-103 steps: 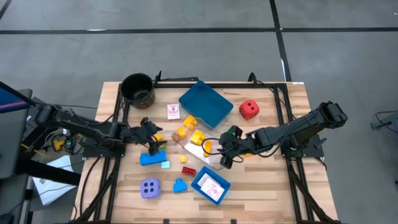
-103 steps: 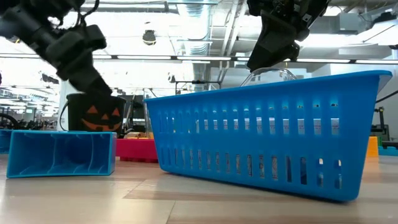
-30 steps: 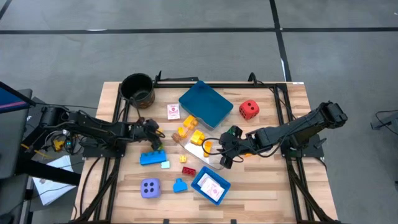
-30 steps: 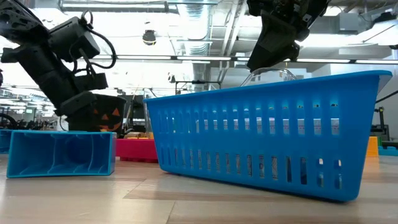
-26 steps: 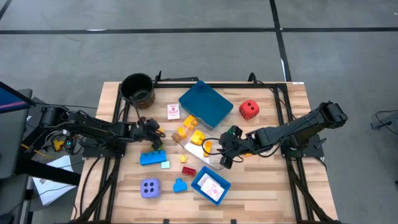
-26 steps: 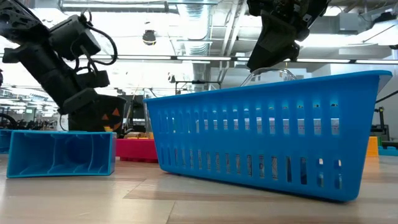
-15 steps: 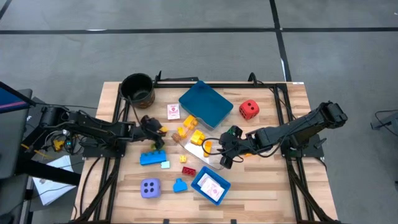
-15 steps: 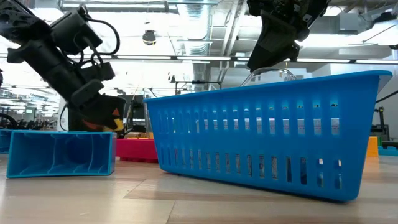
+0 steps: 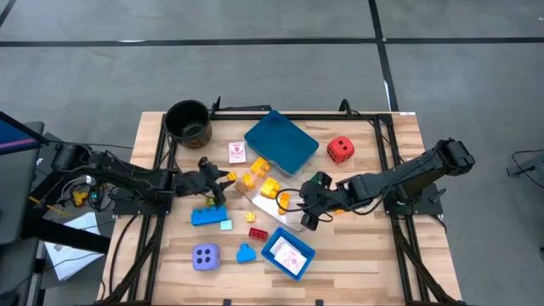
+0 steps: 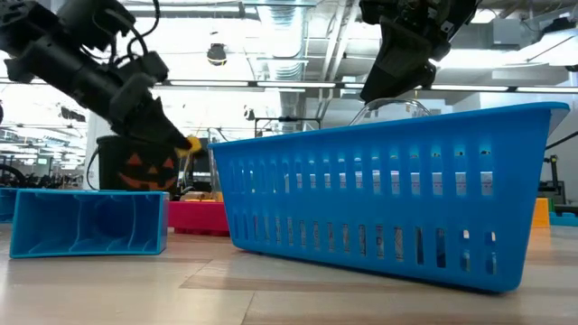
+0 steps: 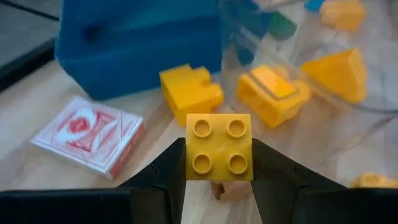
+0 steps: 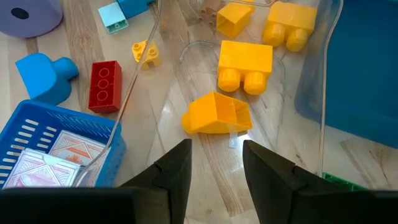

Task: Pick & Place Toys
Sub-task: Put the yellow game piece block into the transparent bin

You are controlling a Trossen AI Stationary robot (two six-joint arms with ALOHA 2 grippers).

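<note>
Two dark jointed arms trail loose black cables along their lengths.

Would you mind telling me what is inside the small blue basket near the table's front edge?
The small blue basket holds white red-printed cards, at least two, overlapping. Anything beneath them is covered.

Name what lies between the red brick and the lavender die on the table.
In the high view, a small blue toy lies between the red brick and the lavender die, apart from both.

A grey floor (image 9: 255,68) crossed by dark lines is seen around the wooden counter (image 9: 408,136); ceiling pipes (image 10: 298,36) are lit brightly.
</note>
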